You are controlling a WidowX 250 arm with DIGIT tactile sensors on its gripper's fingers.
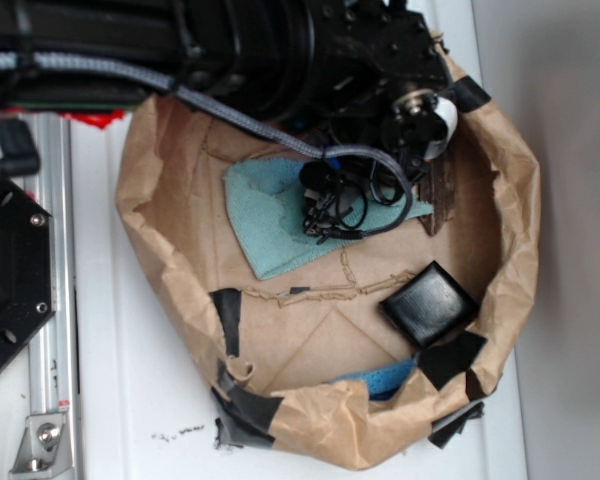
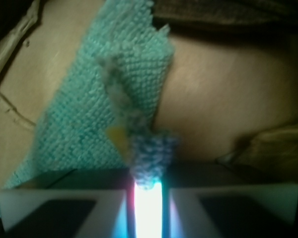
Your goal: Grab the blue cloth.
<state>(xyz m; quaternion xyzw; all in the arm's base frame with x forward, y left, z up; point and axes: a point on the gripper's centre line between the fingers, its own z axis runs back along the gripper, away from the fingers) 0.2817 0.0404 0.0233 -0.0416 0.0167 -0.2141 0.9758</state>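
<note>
Pinching a fold of the blue cloth (image 2: 89,124), the jaws' grip shows only in the wrist view.

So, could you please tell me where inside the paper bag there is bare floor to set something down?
The barest patch of the paper bag floor lies front and centre, bordered by the blue cloth behind, the black square object to its right and the small blue piece at the front wall. The back is crowded: the claw and cables sit over the cloth.
</note>
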